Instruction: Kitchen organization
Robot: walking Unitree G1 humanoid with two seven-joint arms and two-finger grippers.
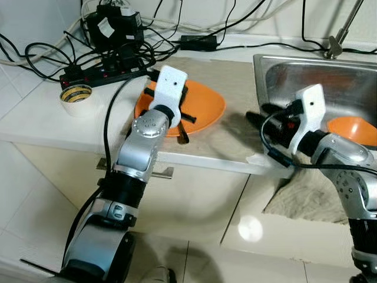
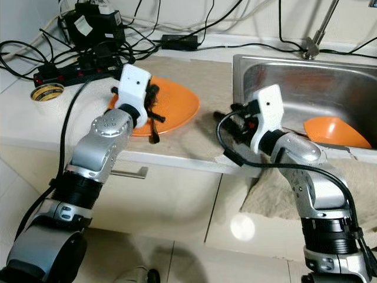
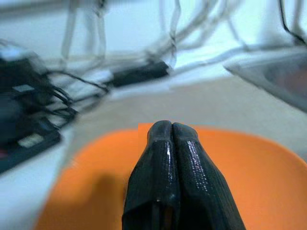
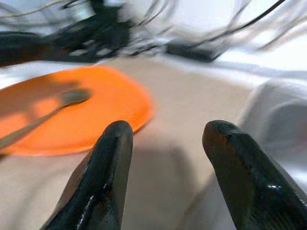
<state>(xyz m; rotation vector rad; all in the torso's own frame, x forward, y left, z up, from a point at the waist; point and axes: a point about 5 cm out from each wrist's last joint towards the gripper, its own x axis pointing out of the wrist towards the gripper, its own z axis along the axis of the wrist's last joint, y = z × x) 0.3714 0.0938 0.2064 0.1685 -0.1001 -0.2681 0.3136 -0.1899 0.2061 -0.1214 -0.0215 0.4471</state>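
Note:
An orange plate (image 1: 206, 106) lies on the beige counter mat. A spoon (image 4: 72, 97) rests on it, its handle (image 1: 183, 137) reaching over the plate's near edge. My left gripper (image 1: 187, 117) hovers low over the plate's near half, its fingers (image 3: 165, 143) pressed shut with nothing seen between them. My right gripper (image 1: 258, 115) is at the sink's left rim, pointing left toward the plate; its fingers (image 4: 108, 158) are open and empty. An orange bowl (image 1: 353, 130) sits inside the steel sink (image 1: 283, 62).
A power strip (image 1: 106, 73) and tangled black cables crowd the counter's back left. A tape roll (image 1: 75, 94) stands at the left. The faucet (image 1: 341, 32) rises behind the sink. A grey cloth (image 1: 306, 197) hangs over the counter front below the sink.

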